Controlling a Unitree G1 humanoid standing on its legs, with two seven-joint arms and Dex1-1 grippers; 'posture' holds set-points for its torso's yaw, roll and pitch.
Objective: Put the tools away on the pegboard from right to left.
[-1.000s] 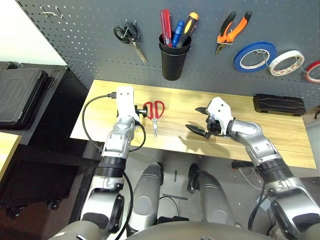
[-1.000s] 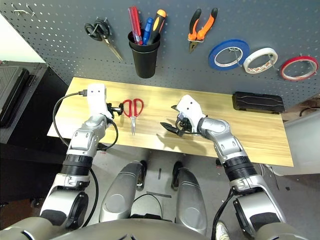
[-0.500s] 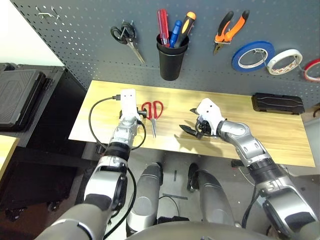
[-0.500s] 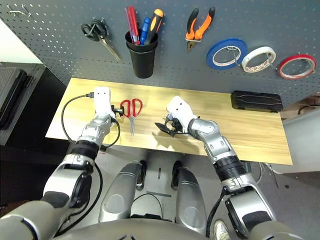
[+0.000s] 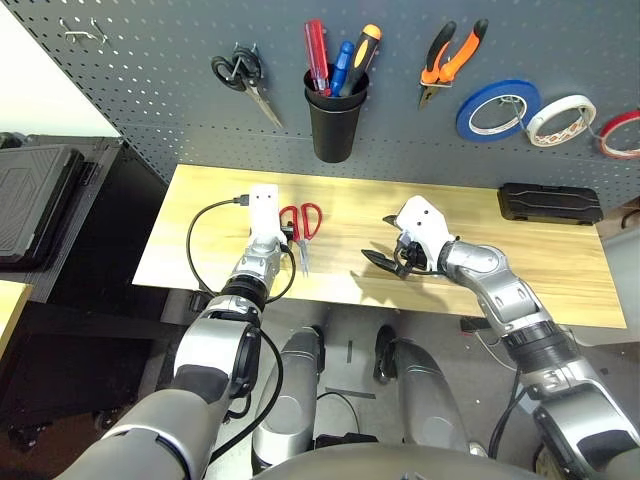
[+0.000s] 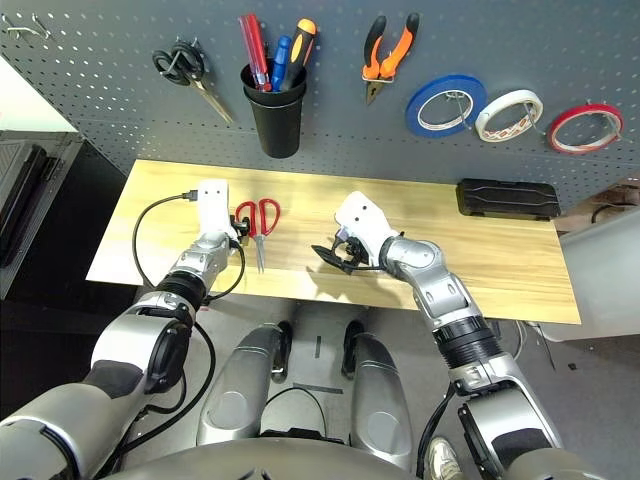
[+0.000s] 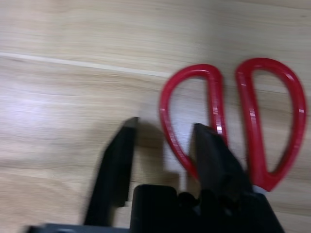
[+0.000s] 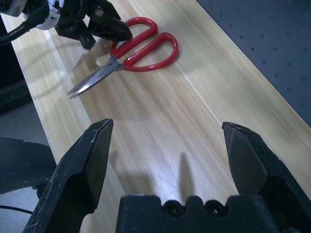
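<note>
On the wooden table [image 5: 560, 260] below the pegboard [image 5: 180, 90], the red-handled scissors [image 5: 300, 228] lie flat w/ blades closed, pointing toward the robot, L gripper [image 7: 163, 141] fingers straddling one red loop, part-closed, no clamp visible, R gripper [image 8: 170, 145] wide apart, well off to the side.

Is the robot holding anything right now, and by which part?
Nothing is gripped yet. The left gripper straddles one handle loop of the red-handled scissors, fingers still apart; the right gripper is open, empty.
</note>
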